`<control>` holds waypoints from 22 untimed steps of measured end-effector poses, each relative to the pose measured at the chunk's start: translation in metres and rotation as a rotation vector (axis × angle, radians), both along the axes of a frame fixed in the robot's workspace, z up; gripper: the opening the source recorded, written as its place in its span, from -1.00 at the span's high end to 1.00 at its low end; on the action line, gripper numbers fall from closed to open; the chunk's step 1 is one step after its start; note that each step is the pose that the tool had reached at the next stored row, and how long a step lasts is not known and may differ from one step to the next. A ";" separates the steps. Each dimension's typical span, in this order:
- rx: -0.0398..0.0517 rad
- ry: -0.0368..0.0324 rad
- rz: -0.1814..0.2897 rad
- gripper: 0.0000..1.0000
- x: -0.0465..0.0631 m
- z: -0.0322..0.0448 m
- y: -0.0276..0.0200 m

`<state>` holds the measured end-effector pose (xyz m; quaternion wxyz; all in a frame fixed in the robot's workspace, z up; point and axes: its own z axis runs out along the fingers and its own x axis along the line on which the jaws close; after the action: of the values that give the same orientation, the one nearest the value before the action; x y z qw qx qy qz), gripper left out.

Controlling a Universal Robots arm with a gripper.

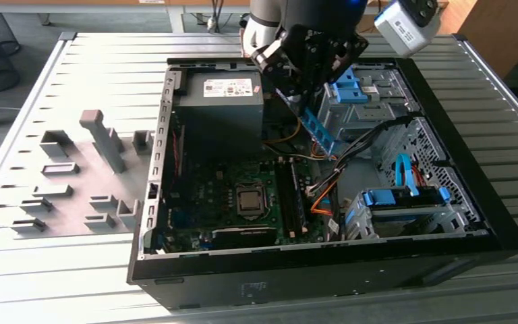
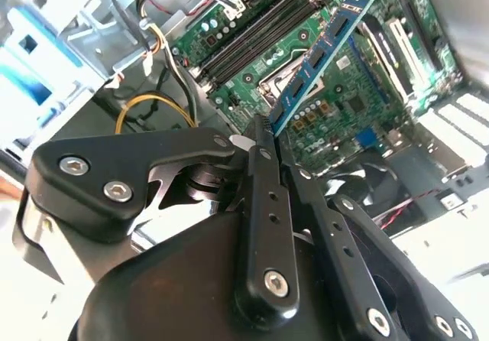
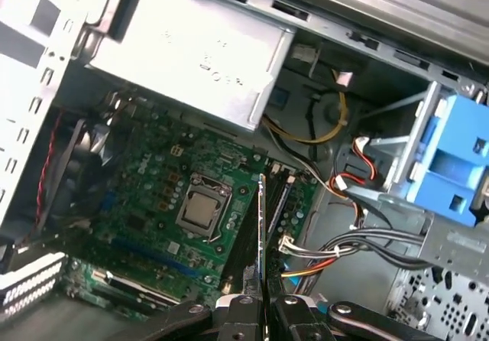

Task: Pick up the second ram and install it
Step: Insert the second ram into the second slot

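The second ram (image 1: 320, 129) hangs in the air inside the open computer case (image 1: 475, 223), clamped at one end by the gripper (image 1: 297, 94) and sticking out from the fingertips as a blue-green stick. In the exterior view its long axis slopes down and toward that view's right, over the far part of the motherboard (image 1: 232, 196), and it is clear of the board, not yet seated. In the second wrist view the stick (image 2: 321, 58) runs straight out from the closed fingers (image 2: 263, 165), with the long black memory slots (image 2: 260, 31) lying just beside its line and roughly parallel to it. In the first wrist view the ram (image 3: 262, 226) is seen edge-on, a thin strip pointing at the slots (image 3: 248, 234) beside the processor socket (image 3: 202, 207). The grey power supply (image 1: 223, 94) sits at the far end, and the blue drive bracket (image 1: 403, 197) lies toward the exterior view's right.
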<state>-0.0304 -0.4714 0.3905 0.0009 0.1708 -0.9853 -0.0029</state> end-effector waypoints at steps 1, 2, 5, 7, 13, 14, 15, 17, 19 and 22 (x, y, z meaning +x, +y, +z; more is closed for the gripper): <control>-0.0001 0.0000 -0.016 0.73 0.000 -0.0001 0.0000; -0.0001 0.0000 -0.033 0.73 0.000 -0.0003 0.0000; 0.0000 0.0000 -0.082 0.73 0.000 -0.0008 0.0000; -0.0001 0.0000 -0.116 0.73 0.000 -0.0012 0.0000; -0.0003 0.0000 -0.213 0.73 0.000 -0.0023 0.0000; -0.0004 0.0000 -0.230 0.73 0.000 -0.0026 0.0000; -0.0003 0.0000 -0.248 0.73 0.000 -0.0028 0.0000; -0.0004 0.0000 -0.283 0.73 0.000 -0.0032 0.0000; -0.0005 -0.0001 -0.318 0.73 0.000 -0.0036 0.0000; -0.0007 0.0000 -0.370 0.73 0.000 -0.0043 0.0000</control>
<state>-0.0304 -0.4714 0.3862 0.0004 -0.0134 -0.9999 -0.0027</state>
